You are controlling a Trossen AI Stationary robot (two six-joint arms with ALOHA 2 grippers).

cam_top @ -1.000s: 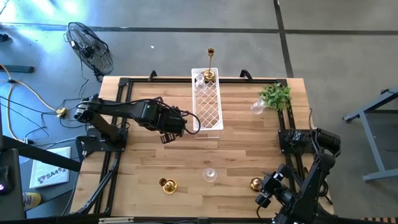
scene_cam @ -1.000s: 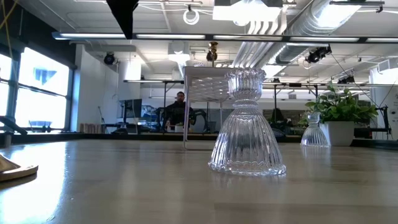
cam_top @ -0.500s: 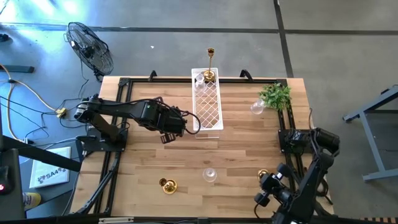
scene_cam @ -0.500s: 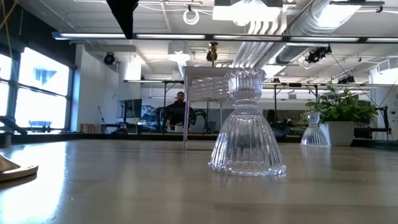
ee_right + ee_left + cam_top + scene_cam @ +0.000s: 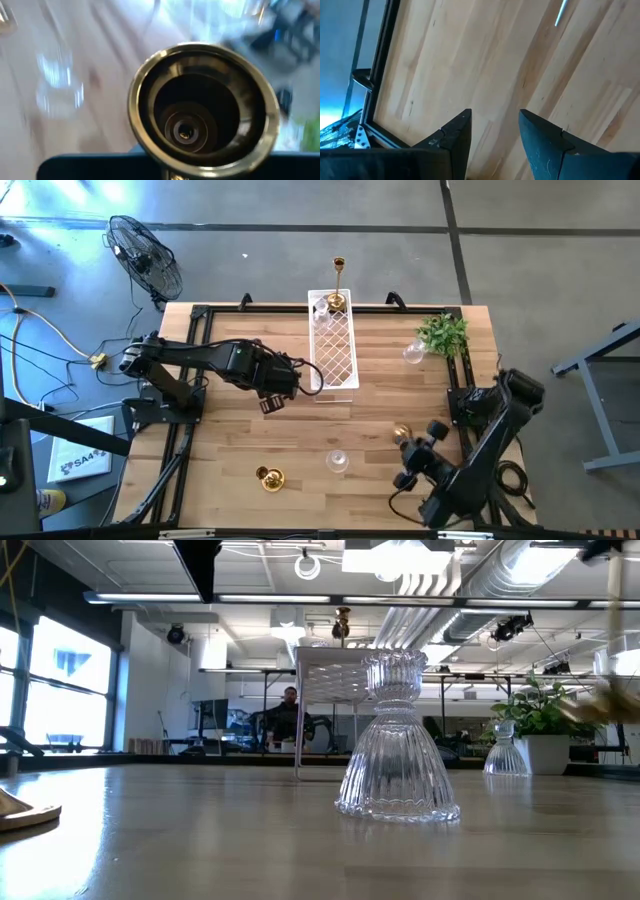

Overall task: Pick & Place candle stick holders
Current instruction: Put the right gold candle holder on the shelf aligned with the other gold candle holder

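Gold squat holder (image 5: 401,434) rides in the right gripper (image 5: 405,442), clamped, above the table's near right. High view: tall gold holder (image 5: 339,284) and a glass one (image 5: 322,313) already on the white tray (image 5: 336,350); another gold holder (image 5: 268,478) and clear glass holder (image 5: 337,461) wait, plus one beside the plant (image 5: 443,333). Left wrist view: left gripper (image 5: 492,132) parted, empty. Roughly two placed, four left.

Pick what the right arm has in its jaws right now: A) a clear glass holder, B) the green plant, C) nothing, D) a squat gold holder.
D: the right wrist view shows a squat gold holder filling the frame just beyond the right gripper, which carries it above the table in the high view.
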